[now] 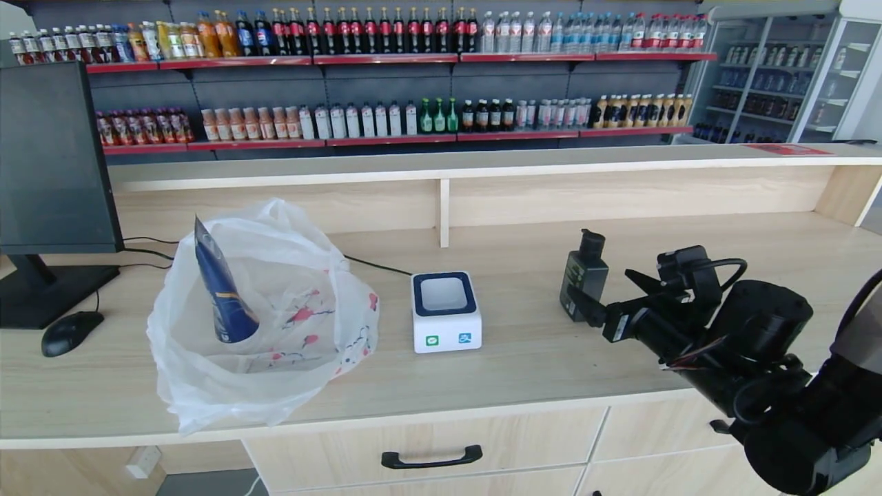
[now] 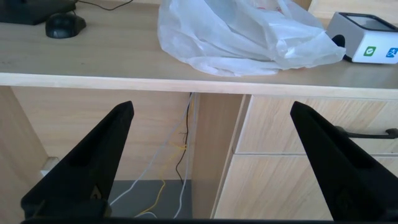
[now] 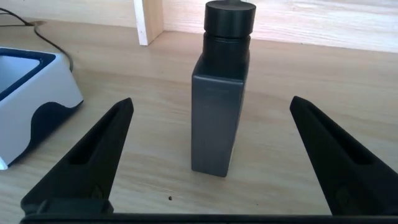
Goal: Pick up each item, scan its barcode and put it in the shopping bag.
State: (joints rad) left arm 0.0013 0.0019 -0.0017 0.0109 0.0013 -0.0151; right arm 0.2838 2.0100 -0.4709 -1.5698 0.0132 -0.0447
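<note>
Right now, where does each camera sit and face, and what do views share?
Head view: high, looking down at counter, shopping bag, scanner, dark bottle; right arm shows.
Left wrist view: before the counter, facing its front edge; open left gripper.
Right wrist view: low over counter, facing dark bottle; open right gripper.
Shared: scanner in all three.
</note>
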